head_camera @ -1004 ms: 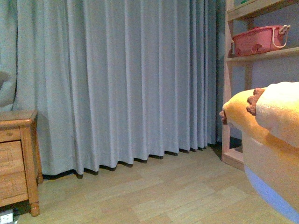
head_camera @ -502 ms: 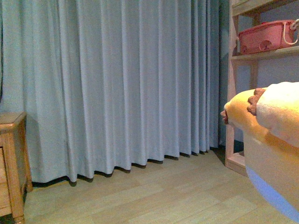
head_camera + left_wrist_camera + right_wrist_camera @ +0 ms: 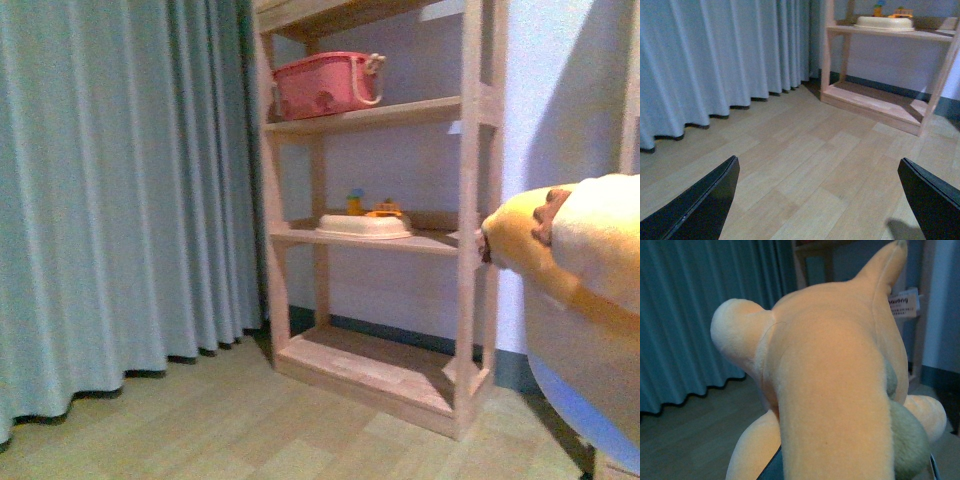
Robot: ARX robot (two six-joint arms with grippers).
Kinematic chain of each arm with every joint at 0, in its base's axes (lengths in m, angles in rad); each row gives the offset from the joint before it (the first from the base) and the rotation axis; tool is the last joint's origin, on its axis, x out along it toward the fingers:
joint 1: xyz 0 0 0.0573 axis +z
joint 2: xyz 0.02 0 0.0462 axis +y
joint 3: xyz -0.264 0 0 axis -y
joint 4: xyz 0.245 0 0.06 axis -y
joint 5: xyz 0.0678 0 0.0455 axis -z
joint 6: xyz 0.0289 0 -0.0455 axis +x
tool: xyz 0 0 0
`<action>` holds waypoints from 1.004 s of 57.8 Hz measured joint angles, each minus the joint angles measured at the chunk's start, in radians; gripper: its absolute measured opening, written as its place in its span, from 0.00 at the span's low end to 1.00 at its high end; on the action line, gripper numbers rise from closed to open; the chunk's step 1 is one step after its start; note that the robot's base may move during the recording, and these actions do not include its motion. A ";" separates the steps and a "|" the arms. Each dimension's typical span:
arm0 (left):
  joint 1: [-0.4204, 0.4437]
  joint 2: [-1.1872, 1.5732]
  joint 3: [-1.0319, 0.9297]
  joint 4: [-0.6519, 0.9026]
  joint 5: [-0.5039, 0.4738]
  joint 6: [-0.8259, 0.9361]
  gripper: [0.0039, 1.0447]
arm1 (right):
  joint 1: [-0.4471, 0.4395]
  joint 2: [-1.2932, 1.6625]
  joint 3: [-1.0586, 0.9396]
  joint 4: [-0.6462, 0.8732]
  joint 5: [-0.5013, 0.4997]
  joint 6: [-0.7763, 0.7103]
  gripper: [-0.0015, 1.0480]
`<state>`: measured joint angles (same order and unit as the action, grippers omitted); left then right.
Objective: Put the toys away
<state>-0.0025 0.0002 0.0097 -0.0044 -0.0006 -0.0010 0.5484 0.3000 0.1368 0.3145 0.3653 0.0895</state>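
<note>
The orange-yellow plush toy [image 3: 580,300] fills the right edge of the front view, with brown spikes and a pale blue patch low down. In the right wrist view the plush toy [image 3: 835,385] covers most of the picture, stubby limbs sticking out and a white tag [image 3: 903,302] dangling. My right gripper is shut on the plush toy; its fingers are hidden under the fabric. My left gripper [image 3: 820,200] hangs open over bare wood floor, both black fingertips [image 3: 705,205] wide apart with nothing between them.
A wooden shelf unit [image 3: 470,200] stands against the wall ahead. A pink basket [image 3: 325,85] sits on an upper shelf, a pale dish [image 3: 365,225] with small toys on the middle one. Grey curtain [image 3: 110,190] hangs at left. Plank floor [image 3: 250,420] lies in front.
The view has swung right: the curtain and the wooden drawer unit slid left, and the shelf unit now stands at centre. The plush toy keeps its place at the right edge.
</note>
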 joint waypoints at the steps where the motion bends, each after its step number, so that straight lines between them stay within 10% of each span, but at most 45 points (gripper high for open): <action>1: 0.000 0.001 0.000 0.000 -0.002 0.000 0.94 | 0.000 0.000 0.000 0.000 0.000 0.000 0.08; 58: -0.001 0.002 0.000 0.000 0.000 0.000 0.94 | -0.002 0.000 0.000 0.000 0.000 0.000 0.08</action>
<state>-0.0036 0.0017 0.0097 -0.0040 -0.0010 -0.0010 0.5465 0.3000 0.1368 0.3145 0.3649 0.0895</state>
